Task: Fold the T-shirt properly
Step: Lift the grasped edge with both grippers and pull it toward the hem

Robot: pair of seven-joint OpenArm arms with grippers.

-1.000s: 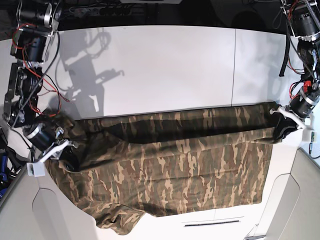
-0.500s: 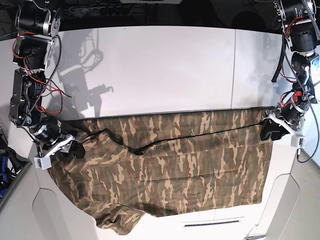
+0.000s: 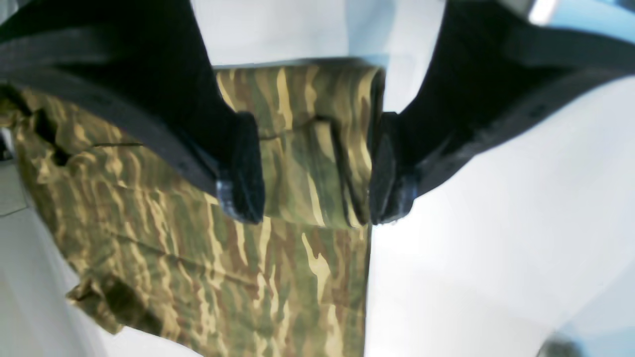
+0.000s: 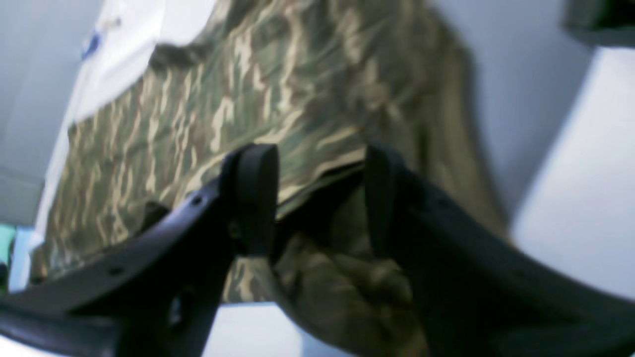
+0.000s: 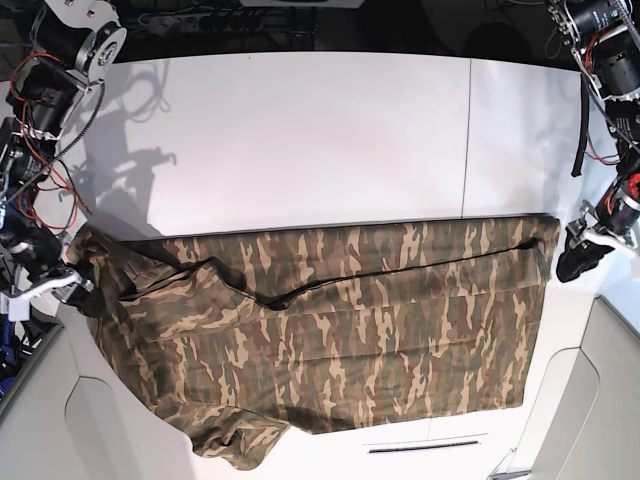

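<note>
Camouflage T-shirt [image 5: 340,320] lies folded once on the table [image 5: 300,130]; both grippers, left [image 3: 310,186] and right [image 4: 320,198], gape empty — smooth that crooked edge next.

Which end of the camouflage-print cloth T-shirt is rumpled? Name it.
The T-shirt end by the right gripper: bunched folds there, while the left gripper end lies flat and straight-edged.

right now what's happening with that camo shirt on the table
A two-armed robot is partway through folding the T-shirt, which lies spread across the white table with one long fold laid over. The left end effector is open just off the shirt's corner, and the right end effector is open over the bunched sleeve end. Neither is gripping the cloth.
</note>
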